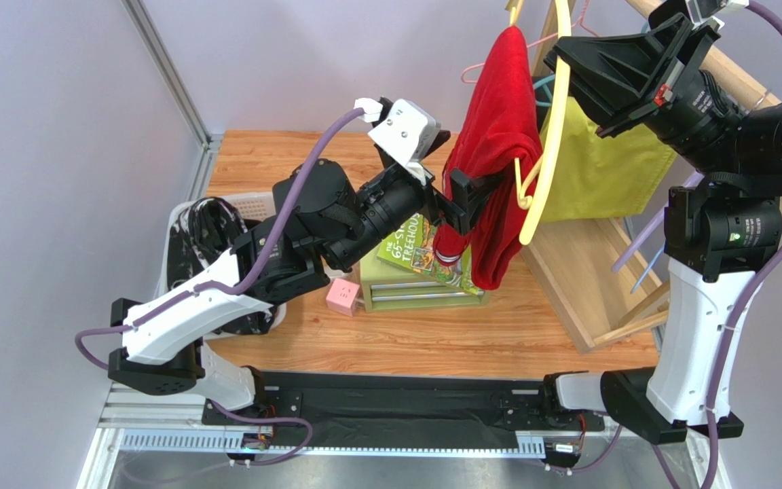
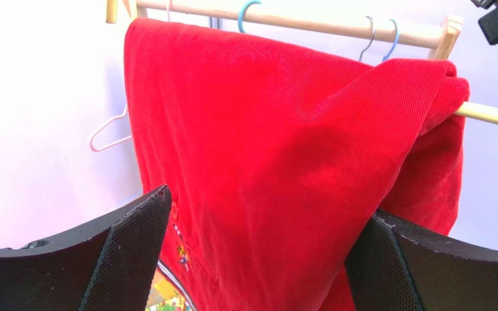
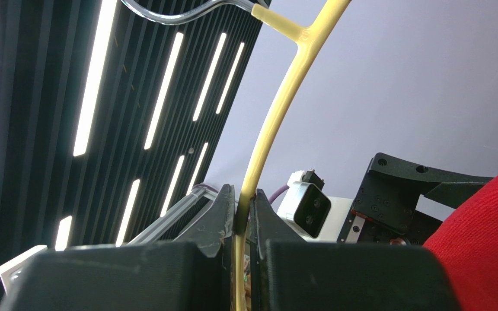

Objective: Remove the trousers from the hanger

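Red trousers (image 2: 284,168) between spread left hand (image 2: 258,259) fingers; right hand (image 3: 244,223) pinches hanger (image 3: 277,116).

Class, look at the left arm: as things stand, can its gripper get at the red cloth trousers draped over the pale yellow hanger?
Probably yes. The left gripper stands open with the red cloth trousers right between its fingers, nothing in between. The right gripper holds the pale yellow hanger steady.

Count: two arms, left tool (image 1: 463,200) and right tool (image 1: 581,63). Trousers: one red (image 1: 492,153). Yellow-green cloth: one. Yellow hanger (image 1: 543,173): one. Spare hangers on rail: about four, partly hidden. One pink cube (image 1: 342,296), one basket (image 1: 183,219).
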Tool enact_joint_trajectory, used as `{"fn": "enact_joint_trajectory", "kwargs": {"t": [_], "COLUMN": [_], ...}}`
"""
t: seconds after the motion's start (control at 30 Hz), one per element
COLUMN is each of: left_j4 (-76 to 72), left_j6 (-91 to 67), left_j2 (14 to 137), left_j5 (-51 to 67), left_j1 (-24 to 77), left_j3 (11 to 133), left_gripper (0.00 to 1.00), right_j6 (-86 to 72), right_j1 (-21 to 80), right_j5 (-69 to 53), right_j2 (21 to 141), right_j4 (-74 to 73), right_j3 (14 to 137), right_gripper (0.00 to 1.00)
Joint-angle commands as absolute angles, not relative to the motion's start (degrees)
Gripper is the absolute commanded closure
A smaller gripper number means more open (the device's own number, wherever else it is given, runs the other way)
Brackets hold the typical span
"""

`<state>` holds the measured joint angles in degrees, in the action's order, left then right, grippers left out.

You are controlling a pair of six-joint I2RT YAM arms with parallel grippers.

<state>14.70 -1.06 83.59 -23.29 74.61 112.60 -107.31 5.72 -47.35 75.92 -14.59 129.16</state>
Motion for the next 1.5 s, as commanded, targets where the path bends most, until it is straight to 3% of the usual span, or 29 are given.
{"fn": "enact_joint_trajectory", "kwargs": {"t": [0.0,0.37,0.7,0.97,1.03,1.13,1.27,1.3,1.37,1.47], "left_j4": [12.48,14.14,17.31,16.97,16.35,15.91,16.08,16.26,17.05,16.88], "left_j6": [-0.09,-0.26,2.72,7.38,8.52,10.01,10.55,10.55,10.29,10.02], "left_j2": [81.04,83.05,89.82,94.39,95.18,96.50,96.42,96.24,95.11,92.91], "left_j5": [-24.08,-23.99,-27.24,-33.22,-34.19,-33.84,-32.96,-32.96,-32.70,-32.26], "left_j1": [74.79,74.79,74.79,74.79,74.79,74.79,74.79,74.71,74.79,74.79], "left_j3": [112.24,114.17,124.17,129.19,130.69,132.97,134.56,134.65,134.47,133.86], "left_gripper": [0.01,0.00,0.00,0.06,0.11,0.39,0.84,0.91,0.99,1.00], "right_j6": [-107.58,-108.54,-107.93,-108.54,-108.63,-108.55,-108.37,-108.28,-108.11,-107.67], "right_j1": [5.89,5.89,5.89,5.89,5.89,5.89,5.89,5.89,5.89,5.89], "right_j5": [-45.00,-45.18,-44.65,-45.17,-45.44,-45.96,-46.67,-46.76,-47.02,-47.29], "right_j2": [73.56,73.39,72.33,71.72,71.28,70.75,70.40,70.31,70.14,69.70], "right_j4": [-4.04,-2.90,-4.22,-4.48,-4.48,-4.74,-4.92,-5.01,-5.01,-5.10], "right_j3": [130.43,130.17,129.11,128.94,128.50,127.53,126.83,126.48,126.12,124.81], "right_gripper": [1.00,1.00,1.00,1.00,1.00,1.00,1.00,1.00,1.00,1.00]}}
